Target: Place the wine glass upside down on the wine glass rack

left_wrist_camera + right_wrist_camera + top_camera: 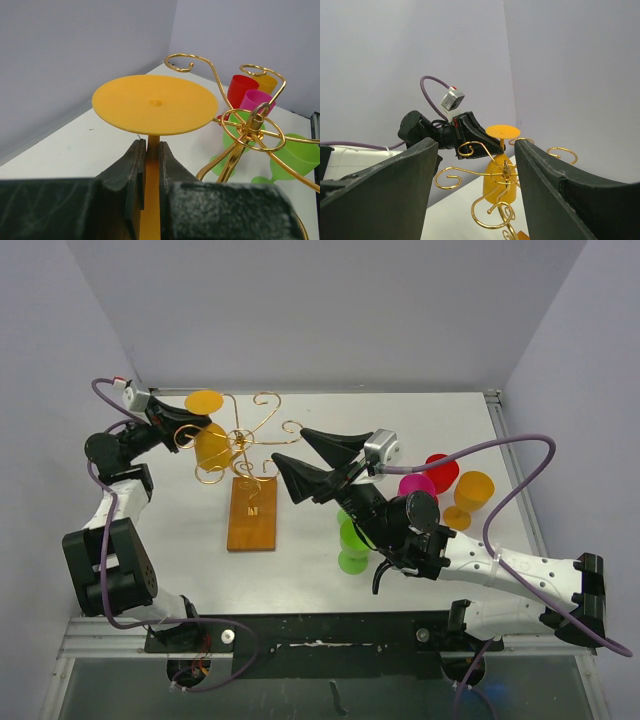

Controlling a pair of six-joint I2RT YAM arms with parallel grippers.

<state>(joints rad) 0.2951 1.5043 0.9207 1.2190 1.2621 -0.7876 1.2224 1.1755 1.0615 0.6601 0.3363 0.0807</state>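
My left gripper (pixel 196 424) is shut on the stem of an orange wine glass (pixel 207 430), held upside down with its round foot up beside the gold wire rack (pixel 246 440). In the left wrist view the foot (pixel 155 104) sits just above my closed gripper (pixel 153 150), with the rack's hub (pixel 253 125) to the right. The rack's wooden base (pixel 252 513) lies mid-table. My right gripper (pixel 300 458) is open and empty, just right of the rack; its wrist view shows the glass (pixel 499 172) and rack (pixel 504 172) between its fingers.
Green glasses (pixel 352 540) stand under the right arm. A magenta glass (pixel 417 485), a red glass (pixel 441 472) and another orange glass (pixel 472 496) stand at the right. Walls close the back and sides.
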